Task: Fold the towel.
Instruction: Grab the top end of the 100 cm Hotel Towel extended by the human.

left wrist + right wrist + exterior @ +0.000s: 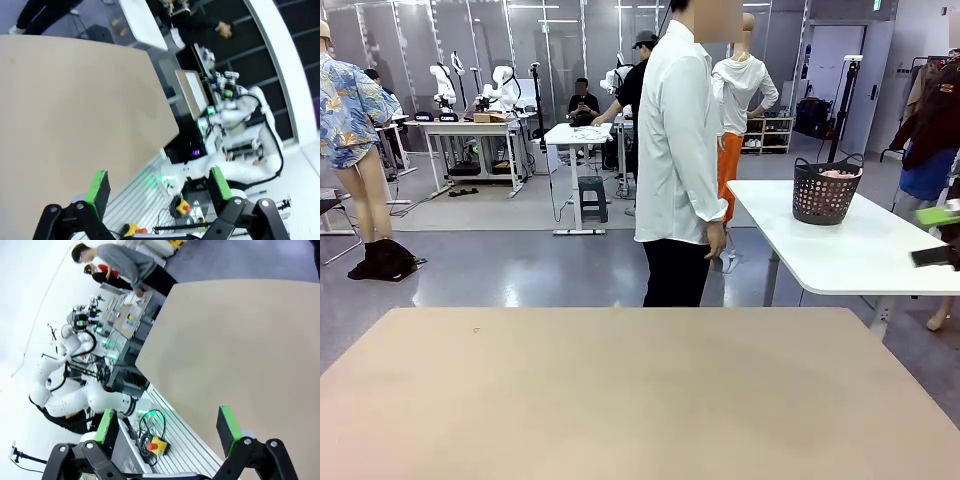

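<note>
Folding hasn't started. Your left gripper (159, 185) has its fingers released and empty. The towel (840, 174) sits in the basket (825, 200), well apart from your worktop (620, 400). Your right gripper (167, 427) is released too.

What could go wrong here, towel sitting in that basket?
1. The salmon-pink cloth towel sits in the dark mesh basket on the white side table, likely beyond both arms' reach.
2. The person in the white shirt stands side-on to the beige table, so hand-over may stall.
</note>
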{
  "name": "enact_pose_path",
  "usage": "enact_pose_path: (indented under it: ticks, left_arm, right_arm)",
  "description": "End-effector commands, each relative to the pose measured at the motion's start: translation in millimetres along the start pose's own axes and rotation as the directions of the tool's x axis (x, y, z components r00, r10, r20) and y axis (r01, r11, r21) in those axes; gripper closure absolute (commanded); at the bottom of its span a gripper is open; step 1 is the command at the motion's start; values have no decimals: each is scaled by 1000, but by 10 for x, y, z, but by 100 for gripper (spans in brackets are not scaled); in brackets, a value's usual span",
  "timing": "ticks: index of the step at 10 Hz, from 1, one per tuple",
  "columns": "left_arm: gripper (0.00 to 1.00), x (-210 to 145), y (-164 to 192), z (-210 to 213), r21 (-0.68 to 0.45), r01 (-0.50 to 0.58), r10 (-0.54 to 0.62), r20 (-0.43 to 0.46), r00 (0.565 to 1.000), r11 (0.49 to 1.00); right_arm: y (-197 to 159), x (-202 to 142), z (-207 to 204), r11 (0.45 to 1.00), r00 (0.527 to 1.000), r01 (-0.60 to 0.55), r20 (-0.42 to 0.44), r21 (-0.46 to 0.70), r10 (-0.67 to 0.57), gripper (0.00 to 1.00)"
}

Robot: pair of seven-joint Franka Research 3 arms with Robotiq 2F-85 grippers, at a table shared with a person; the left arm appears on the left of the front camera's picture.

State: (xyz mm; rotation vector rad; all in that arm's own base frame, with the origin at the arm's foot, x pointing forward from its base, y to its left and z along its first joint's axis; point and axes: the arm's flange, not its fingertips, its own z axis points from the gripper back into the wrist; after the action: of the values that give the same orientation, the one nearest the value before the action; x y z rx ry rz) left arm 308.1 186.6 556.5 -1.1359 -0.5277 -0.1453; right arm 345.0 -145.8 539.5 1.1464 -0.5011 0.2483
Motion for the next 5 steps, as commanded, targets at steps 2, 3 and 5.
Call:
enact_pose_path:
  ticks: [2, 3, 5]
  left_arm:
    - [0, -198, 222, 395, 10, -37, 35, 138, 990, 999]
    - [0, -220, 187, 488, 21, -38, 35, 155, 987, 999]
    - [0, -170, 119, 479, 43, -30, 23, 164, 986, 999]
  right_arm:
    - [-63, -287, 265, 1000, 994, 9, 112, -13, -7, 0]
    - [-55, -338, 349, 1000, 990, 8, 142, -13, -6, 0]
    - [-47, -322, 355, 999, 985, -8, 172, -39, 14, 0]
